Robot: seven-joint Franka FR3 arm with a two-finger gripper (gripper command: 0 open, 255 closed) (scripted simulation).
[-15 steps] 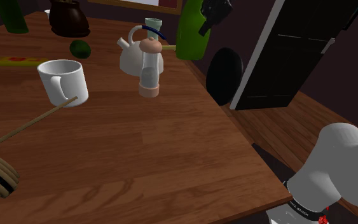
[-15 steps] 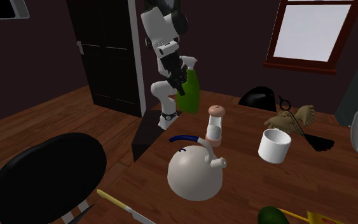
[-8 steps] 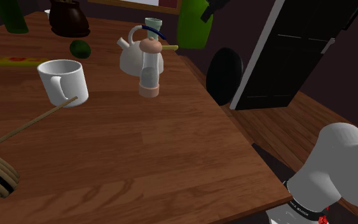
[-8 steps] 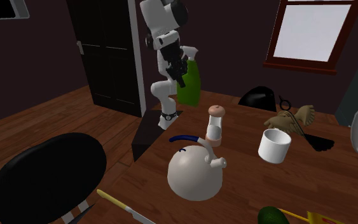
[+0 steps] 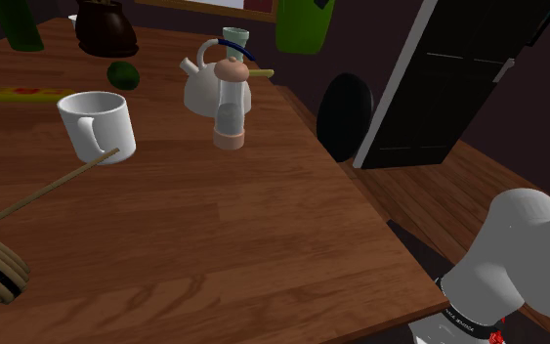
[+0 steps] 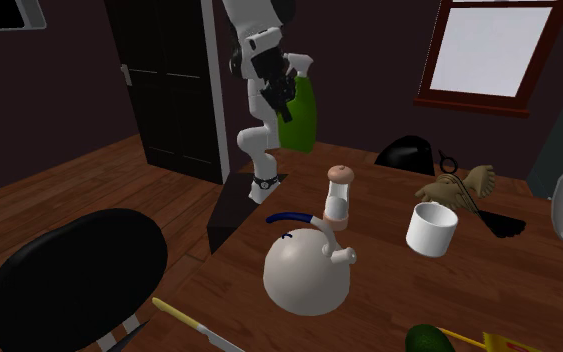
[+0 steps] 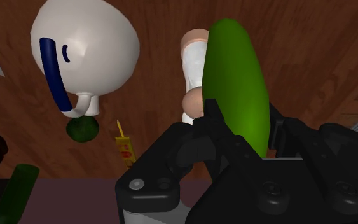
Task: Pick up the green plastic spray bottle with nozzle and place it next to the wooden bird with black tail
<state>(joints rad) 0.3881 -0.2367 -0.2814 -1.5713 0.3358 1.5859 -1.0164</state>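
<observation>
Above the edge of the wooden table (image 5: 214,225), the hand (image 6: 277,96) was clamped on the nearly upright green bottle (image 6: 301,120), well apart from the wooden bird (image 6: 467,186).

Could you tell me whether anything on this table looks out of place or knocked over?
Nothing looks spilled or broken. The green spray bottle hangs in the air, clasped in the gripper; the kettle, mug and shaker stand upright.

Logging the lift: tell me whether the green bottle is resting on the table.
No: in the second exterior view the green bottle hangs clasped in the jaws, its base clear above the table.
</observation>
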